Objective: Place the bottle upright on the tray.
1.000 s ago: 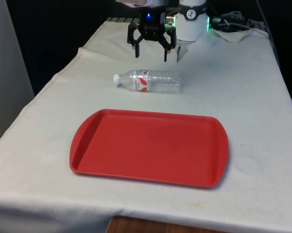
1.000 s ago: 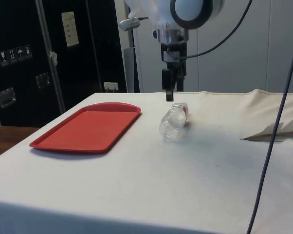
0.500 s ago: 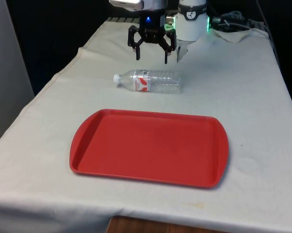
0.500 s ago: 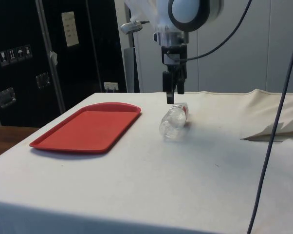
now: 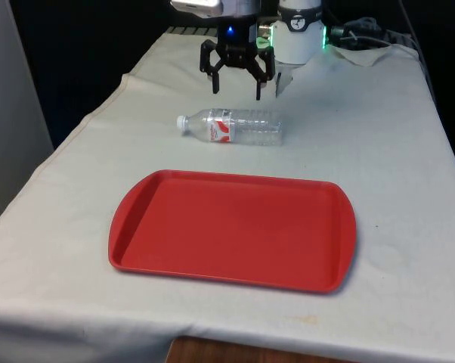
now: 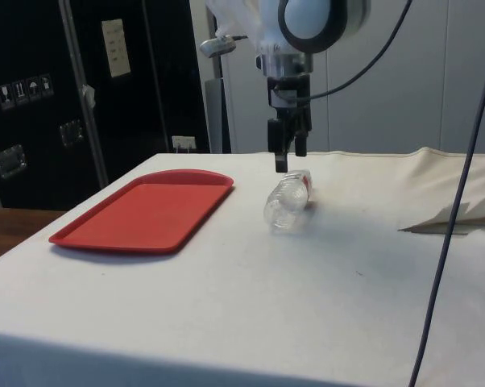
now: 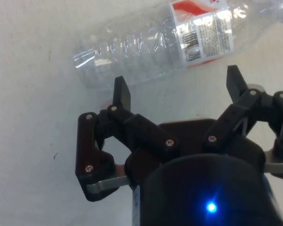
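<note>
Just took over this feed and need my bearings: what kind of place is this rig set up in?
Probably a lab or test room. A table under a white cloth holds just a red tray and a clear bottle on its side, with dark cabinets behind and the open gripper overhead.

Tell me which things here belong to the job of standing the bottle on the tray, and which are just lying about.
Part of the job:
- bottle, lying on its side on the cloth
- tray, red, nothing on it
- gripper, open, above the bottle

Just lying about:
- crumpled cloth at the table's far end
- cable hanging in the side view
</note>
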Tool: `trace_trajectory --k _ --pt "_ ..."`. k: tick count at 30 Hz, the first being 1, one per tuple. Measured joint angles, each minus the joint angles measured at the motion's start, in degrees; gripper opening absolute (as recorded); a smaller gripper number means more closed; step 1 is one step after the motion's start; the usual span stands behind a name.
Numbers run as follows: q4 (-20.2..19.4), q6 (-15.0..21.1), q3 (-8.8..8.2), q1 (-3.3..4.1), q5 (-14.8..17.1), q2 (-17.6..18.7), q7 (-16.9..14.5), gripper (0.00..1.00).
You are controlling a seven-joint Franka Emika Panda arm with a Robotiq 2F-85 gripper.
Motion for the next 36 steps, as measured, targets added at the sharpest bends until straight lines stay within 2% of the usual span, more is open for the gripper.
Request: trace_trajectory --k 36 --pt "0.86 -0.06 -0.11 0.0 0.0 1.32 11.4 1.0"
